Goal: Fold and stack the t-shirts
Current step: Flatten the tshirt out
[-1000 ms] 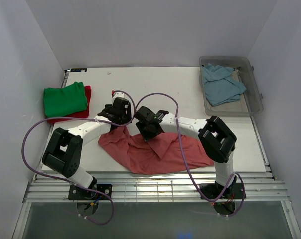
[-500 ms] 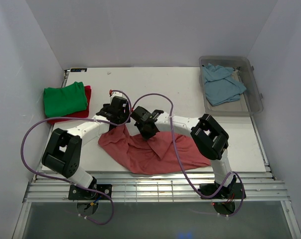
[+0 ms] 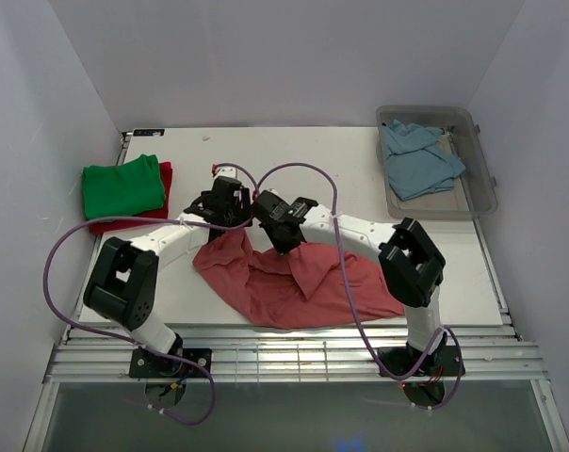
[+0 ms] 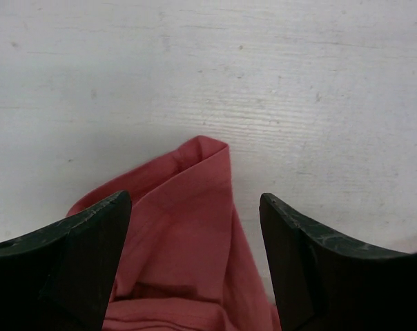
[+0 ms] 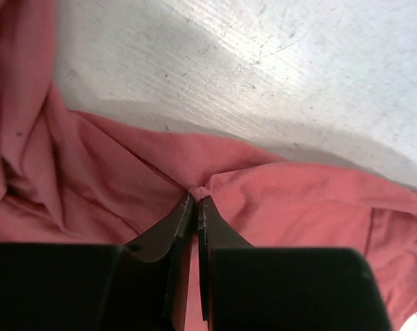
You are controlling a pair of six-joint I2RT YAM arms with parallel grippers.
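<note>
A crumpled salmon-pink t-shirt (image 3: 294,282) lies on the white table near the front. My right gripper (image 3: 283,231) is shut on a pinched fold of it (image 5: 196,196), at the shirt's back edge (image 5: 298,200). My left gripper (image 3: 230,209) stands open just to the left of the right one. A corner of the pink shirt (image 4: 188,241) lies between its wide-apart fingers (image 4: 195,200) without being clamped. A folded green t-shirt (image 3: 122,186) rests on a red t-shirt (image 3: 124,225) at the left. A light blue t-shirt (image 3: 416,160) lies loose in the bin.
The clear plastic bin (image 3: 482,193) stands at the back right of the table (image 3: 313,160). White walls close in both sides and the back. Purple cables loop over both arms. A slatted rail runs along the table's near edge.
My right gripper has shut on a fold of the pink shirt and drawn it a little toward the back, bunching the cloth. The left gripper shifted slightly backward and stayed open.
</note>
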